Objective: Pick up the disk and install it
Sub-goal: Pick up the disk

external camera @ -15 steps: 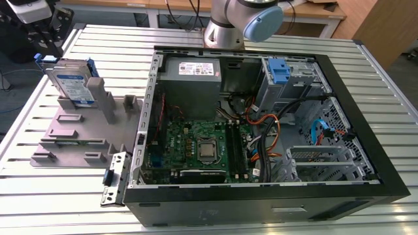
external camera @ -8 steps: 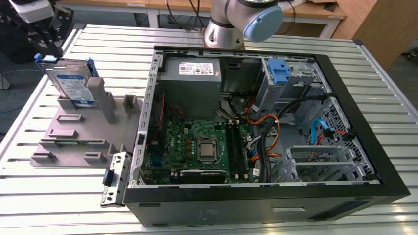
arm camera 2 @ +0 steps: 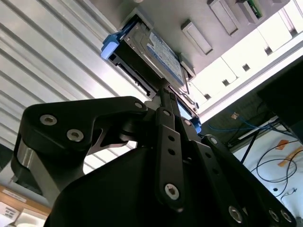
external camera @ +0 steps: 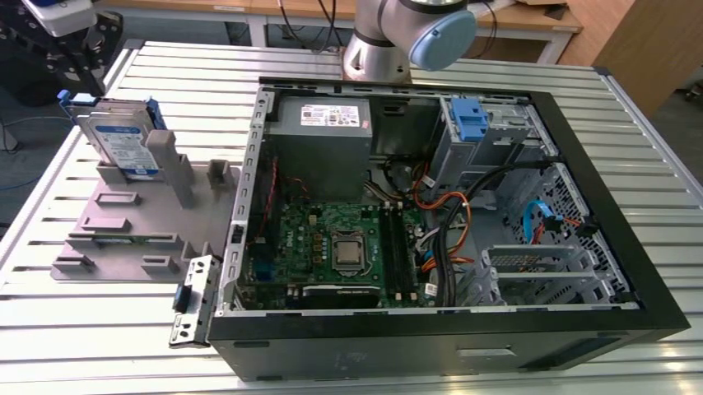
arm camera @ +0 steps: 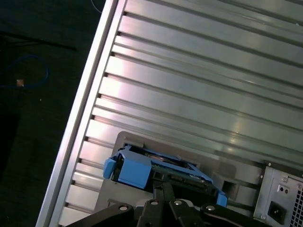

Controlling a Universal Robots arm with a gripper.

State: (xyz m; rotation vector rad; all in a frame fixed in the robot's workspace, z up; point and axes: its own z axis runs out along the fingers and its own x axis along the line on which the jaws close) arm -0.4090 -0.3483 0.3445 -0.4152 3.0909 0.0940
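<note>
Disk: flat silver metal rectangle, white-and-blue label, blue plastic side rails; stands on edge in the holder, to the exterior view's left of the case.
Holder: matte grey plastic, blocky posts.
Table: ribbed aluminium slats.
Case: open black tower.
Claw: black bolted linkage, close over the disk's upper edge; closed.

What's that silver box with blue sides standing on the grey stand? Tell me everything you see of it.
It is the disk, a flat rectangular slab of silvery metal with a white-and-blue label on its broad face and blue plastic rails along two edges. It stands on edge in the grey stand on the table, to the exterior view's left of the computer case. The claw is close above its top edge; whether they touch cannot be told.
</note>
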